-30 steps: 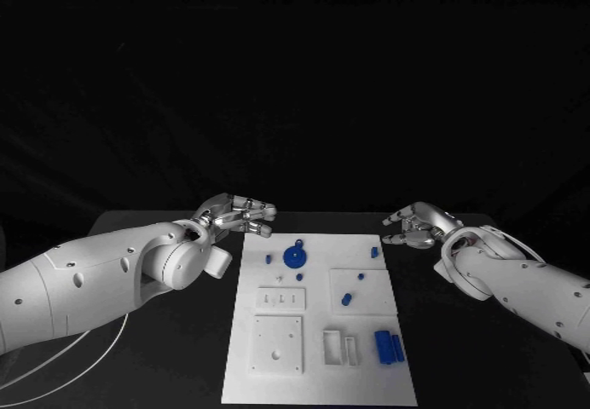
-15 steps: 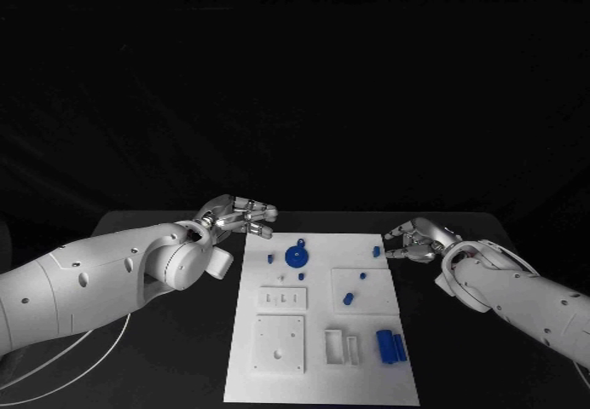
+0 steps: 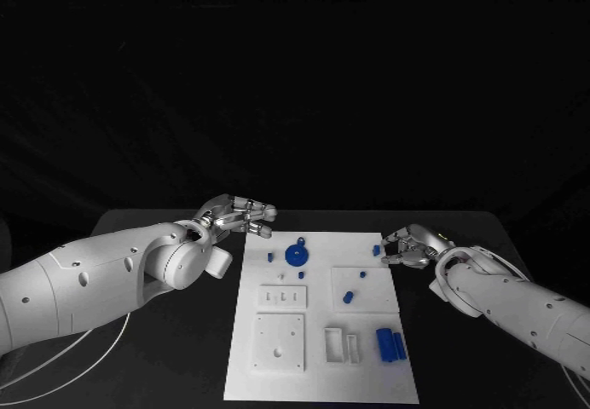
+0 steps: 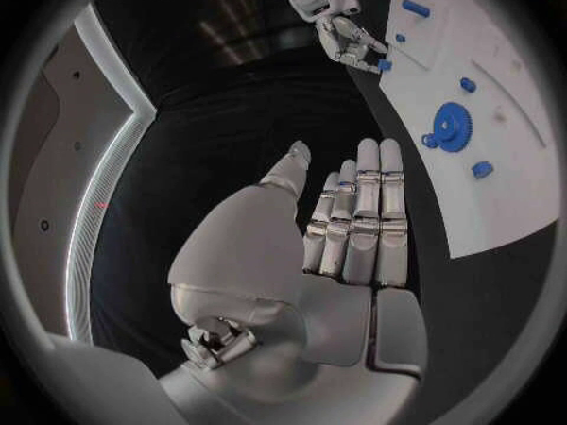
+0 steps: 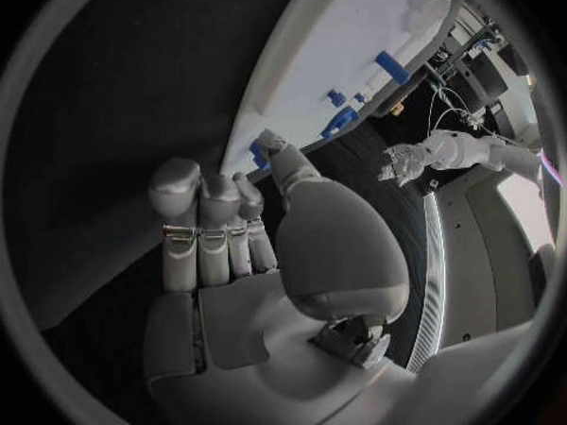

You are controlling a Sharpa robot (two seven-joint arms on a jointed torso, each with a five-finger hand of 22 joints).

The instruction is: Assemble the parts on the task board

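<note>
Right hand (image 3: 409,244): at the right edge of the task board, near its far corner; fingers curled in, thumb tip close against a small blue peg (image 3: 376,250) at that edge; contact or grip on the peg cannot be told from either the head or the right wrist view.
Left hand (image 3: 237,215): just off the far left corner of the board, above the desk; fingers fairly straight and side by side in the left wrist view, nothing held.
Task board (image 3: 317,382): white plate lying flat in the middle of the black desk (image 3: 147,358), long side running away from the robot.
Blue gear (image 3: 295,255): one, on the far part of the board, left of centre.
Small blue pieces near the gear: two, one to its left (image 3: 269,257), one just nearer than it (image 3: 301,275).
Raised white square, right side (image 3: 361,291): carries two blue pieces, a tiny one (image 3: 361,275) at its far side and a larger one (image 3: 348,298) at its near left edge.
White block with slots (image 3: 281,297): one, left of centre; slots hold nothing blue.
White square plate (image 3: 278,343): one, near left; a small hole in it.
White upright holders (image 3: 341,347): two, side by side.
Blue bars (image 3: 390,345): two, side by side, just right of the holders.
</note>
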